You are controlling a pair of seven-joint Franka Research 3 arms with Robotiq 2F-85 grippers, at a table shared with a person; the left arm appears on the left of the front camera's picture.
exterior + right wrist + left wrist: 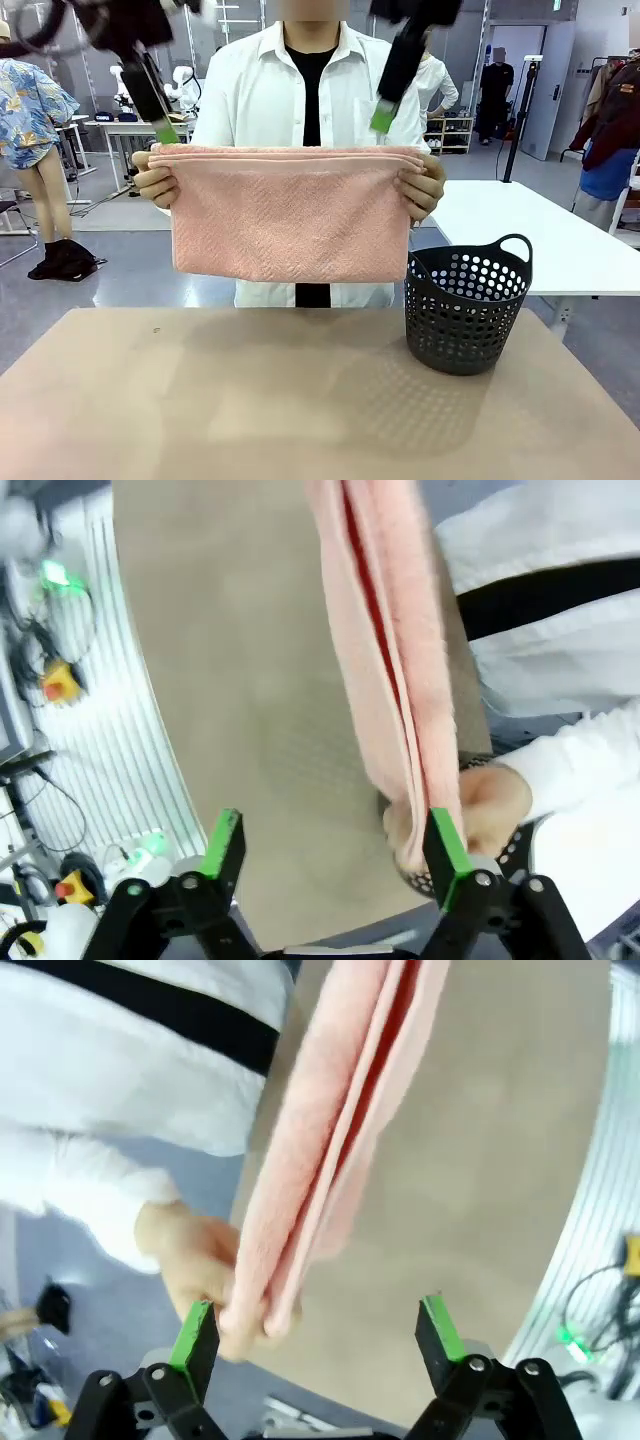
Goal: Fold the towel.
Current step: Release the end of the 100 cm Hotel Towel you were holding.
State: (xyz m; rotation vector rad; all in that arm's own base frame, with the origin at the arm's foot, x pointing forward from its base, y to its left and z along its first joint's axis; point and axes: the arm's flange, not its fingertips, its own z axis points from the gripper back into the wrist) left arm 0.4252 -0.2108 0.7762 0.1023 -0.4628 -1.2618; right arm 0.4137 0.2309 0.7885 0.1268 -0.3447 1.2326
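A person across the table holds the pale pink towel (290,215) up by its two top corners, and it hangs folded in layers above the table. My left gripper (165,130) hovers open just above the towel's top left corner, by the person's hand (155,180). My right gripper (382,118) is open above the top right corner. In the left wrist view, my left gripper (315,1325) stands wide, with the towel's (330,1110) edge and a hand (190,1260) below it. In the right wrist view, my right gripper (335,832) is wide too, the towel (390,660) under it.
A black perforated plastic basket (468,310) with handles stands on the tan table (200,400) at the right, just below the towel's right corner. A white table (560,240) stands behind at the right.
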